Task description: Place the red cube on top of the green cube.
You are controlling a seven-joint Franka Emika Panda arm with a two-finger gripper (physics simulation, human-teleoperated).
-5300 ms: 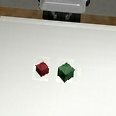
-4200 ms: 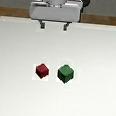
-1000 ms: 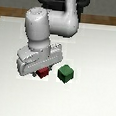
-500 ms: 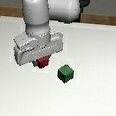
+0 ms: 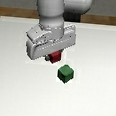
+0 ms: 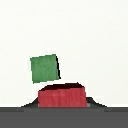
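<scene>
Pickup done, placement left; gripper (image 5: 53, 57) closed on the red cube (image 5: 55, 57), held clear of the table (image 5: 95, 102); green cube (image 5: 65, 73) resting near, toward the exterior view's right, nothing stacked on it yet.

Simulated robot-manipulation test bench, not a lived-in room. The setting is shown by flat, uniformly shaded rendering and by a plain white table (image 5: 97, 105) bare of tools, clutter and surface texture. A narrow brown strip (image 5: 15, 12) borders the table's far edge, behind the arm. The only furnishings are a smooth grey-white robot arm (image 5: 50, 13) and two matte solid blocks: the red cube (image 5: 55, 56), directly under the gripper (image 5: 52, 57), and the green cube (image 5: 65, 73), on the table near it.
</scene>
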